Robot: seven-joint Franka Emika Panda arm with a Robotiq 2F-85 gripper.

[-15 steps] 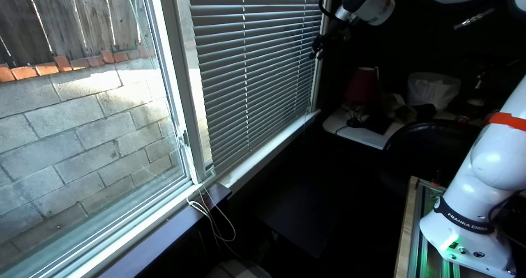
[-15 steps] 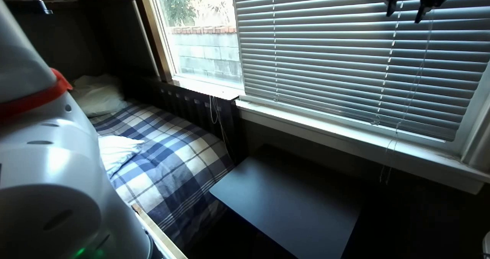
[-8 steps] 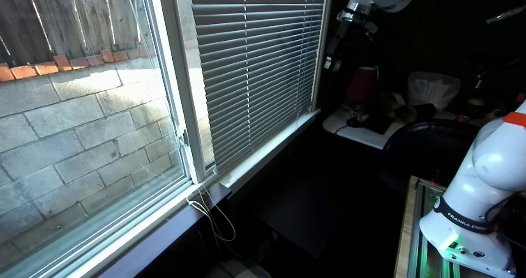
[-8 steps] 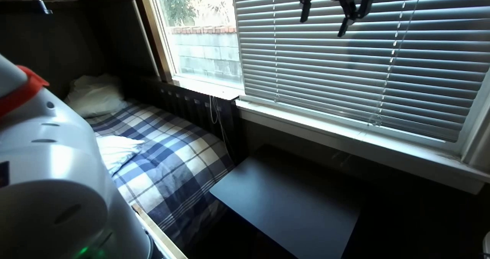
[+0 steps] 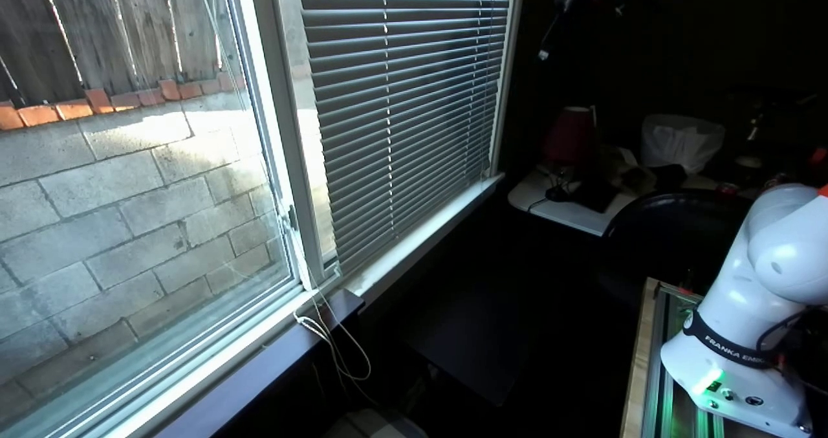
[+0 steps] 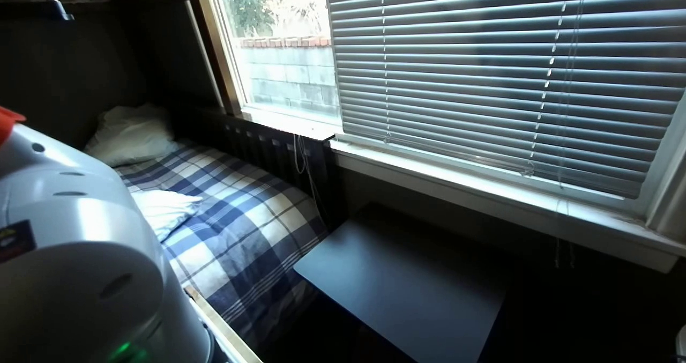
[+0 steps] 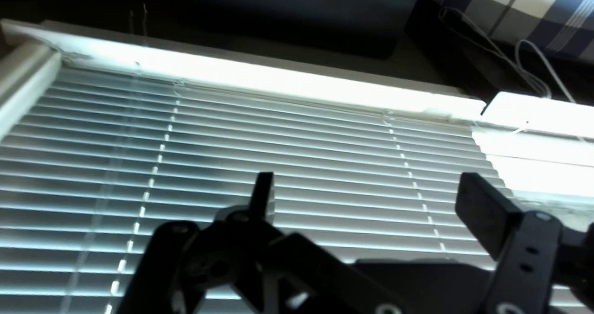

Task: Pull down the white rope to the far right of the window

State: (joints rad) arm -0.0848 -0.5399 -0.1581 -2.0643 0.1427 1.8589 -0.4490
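Note:
The window (image 5: 284, 121) has a pale frame and a lowered light horizontal-slat blind (image 5: 414, 101), which also fills much of an exterior view (image 6: 461, 84). The white rope is a pair of thin cords (image 6: 569, 73) hanging over the blind's right part, with ends below the sill. They show blurred in the wrist view (image 7: 83, 253), left of the fingers. My gripper (image 7: 366, 175) is open, its black fingers wide apart with only the blind behind them. In an exterior view the gripper (image 5: 543, 55) is high and apart from the window; elsewhere it is out of view.
A white sill (image 6: 482, 186) runs under the blind. A dark table (image 6: 402, 282) stands below it, with a plaid bed (image 6: 241, 213) beside it. More cords (image 5: 333, 334) hang at the window divider. A red lamp (image 5: 569, 134) stands on a side table (image 5: 556, 208).
My gripper has moved away from the blind's right side and then up, leaving one exterior view. The hanging cords swung left and are now back to the right.

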